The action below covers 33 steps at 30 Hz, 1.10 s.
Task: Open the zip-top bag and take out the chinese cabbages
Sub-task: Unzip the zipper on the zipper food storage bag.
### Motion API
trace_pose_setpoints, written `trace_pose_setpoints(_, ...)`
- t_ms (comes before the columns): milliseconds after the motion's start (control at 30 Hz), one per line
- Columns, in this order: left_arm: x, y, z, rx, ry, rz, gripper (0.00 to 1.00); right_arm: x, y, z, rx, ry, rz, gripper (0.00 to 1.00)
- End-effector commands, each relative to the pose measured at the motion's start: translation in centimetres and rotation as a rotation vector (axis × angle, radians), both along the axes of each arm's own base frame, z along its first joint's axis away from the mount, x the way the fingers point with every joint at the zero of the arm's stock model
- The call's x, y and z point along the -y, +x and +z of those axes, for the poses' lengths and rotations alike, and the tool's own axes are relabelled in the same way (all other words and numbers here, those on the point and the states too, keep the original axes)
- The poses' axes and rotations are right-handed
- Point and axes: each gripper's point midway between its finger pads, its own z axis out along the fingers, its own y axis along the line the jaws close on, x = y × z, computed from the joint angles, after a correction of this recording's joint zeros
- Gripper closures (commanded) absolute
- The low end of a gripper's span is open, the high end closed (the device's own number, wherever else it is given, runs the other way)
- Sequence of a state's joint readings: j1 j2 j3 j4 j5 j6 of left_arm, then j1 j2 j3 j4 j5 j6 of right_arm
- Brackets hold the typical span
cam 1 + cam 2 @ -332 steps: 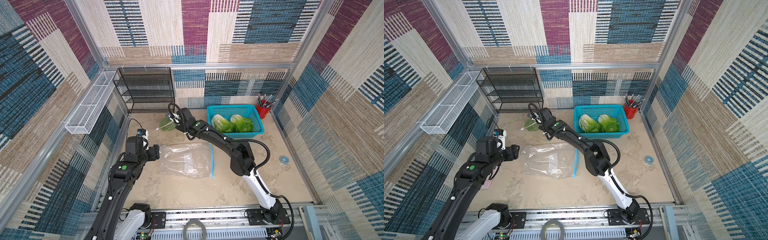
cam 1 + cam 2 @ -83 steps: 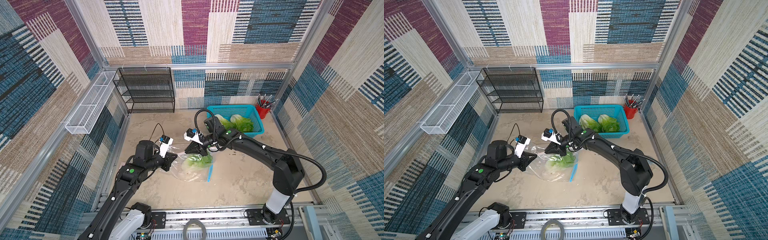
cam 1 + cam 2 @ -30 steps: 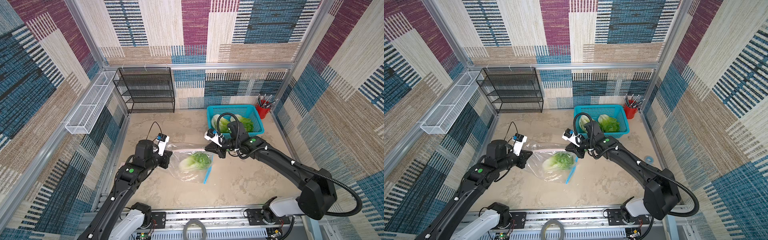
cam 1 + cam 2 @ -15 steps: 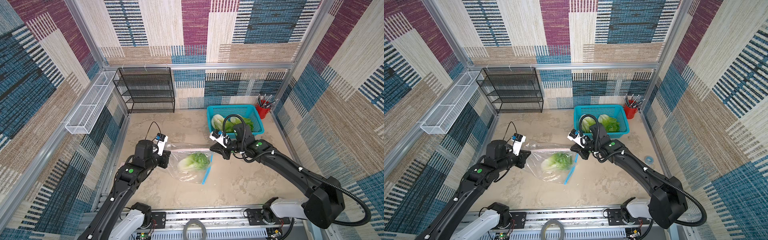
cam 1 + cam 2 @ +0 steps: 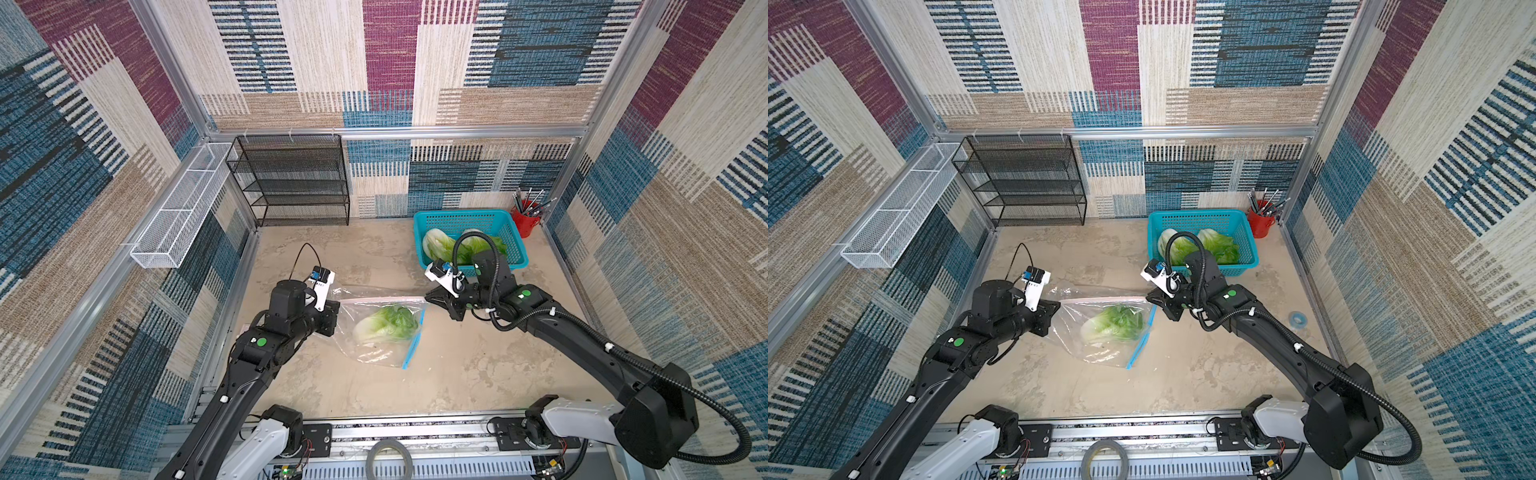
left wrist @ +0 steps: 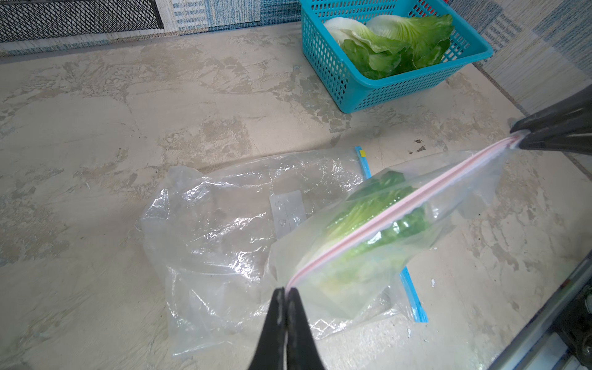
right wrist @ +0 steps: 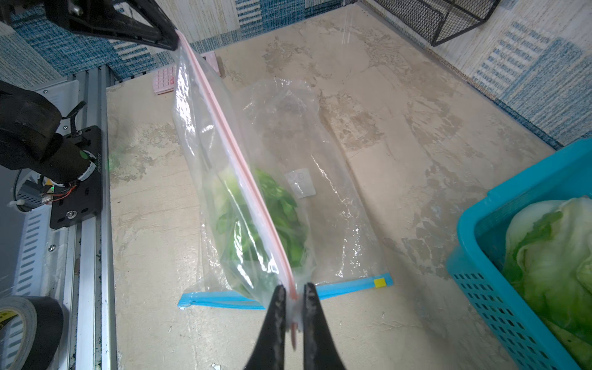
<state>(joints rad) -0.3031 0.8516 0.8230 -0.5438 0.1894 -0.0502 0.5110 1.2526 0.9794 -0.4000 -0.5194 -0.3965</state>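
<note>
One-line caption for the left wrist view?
Left gripper and right gripper pinch opposite ends of a pink-sealed bag holding one cabbage; two more cabbages lie in the blue basket.

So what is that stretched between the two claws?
A clear zip-top bag, its pink seal pulled taut from the left gripper to the right gripper, with one chinese cabbage hanging inside. The left wrist view shows it best.

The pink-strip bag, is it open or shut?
Shut: its pink strip runs as one line between left gripper and right gripper, no gap.
</note>
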Motion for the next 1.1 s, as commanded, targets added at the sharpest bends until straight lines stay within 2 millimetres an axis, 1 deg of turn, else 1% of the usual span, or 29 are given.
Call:
trace_pose_setpoints(0, -1.4, 0.5, -0.1, -0.003, 0.036, 0.080, 1.00, 1.2, 0.8, -0.2, 0.012, -0.034, -0.078, 1.00)
trace_pose_setpoints(100, -0.8, 0.3, 0.1, -0.001, 0.013, 0.048, 1.00, 1.0, 0.6, 0.3, 0.016, -0.013, -0.069, 1.00)
trace_pose_setpoints(267, 1.0, -0.4, 1.0, 0.028, -0.067, -0.047, 1.00, -0.9, -0.1, 1.6, -0.042, 0.092, 0.013, 1.00)
trace_pose_setpoints(433, 1.7, -0.7, 1.2, 0.031, -0.094, -0.082, 1.00, -2.5, 0.0, 2.6, -0.087, 0.164, 0.074, 1.00)
trace_pose_setpoints(533, 1.9, -0.7, 1.1, 0.023, -0.099, -0.090, 1.00, -2.9, 0.2, 3.4, -0.072, 0.199, 0.082, 1.00)
trace_pose_setpoints(633, 2.1, -0.7, 1.0, 0.018, -0.106, -0.098, 1.00, -3.4, -0.1, 4.2, -0.057, 0.245, 0.114, 1.00)
trace_pose_setpoints(933, 3.1, -1.1, 1.2, 0.002, -0.146, -0.149, 1.00, -4.3, -0.2, 5.0, -0.071, 0.320, 0.153, 1.00)
trace_pose_setpoints(1067, 3.5, -1.4, 1.2, -0.008, -0.166, -0.176, 1.00, -4.5, 0.2, 4.8, -0.072, 0.321, 0.148, 1.00)
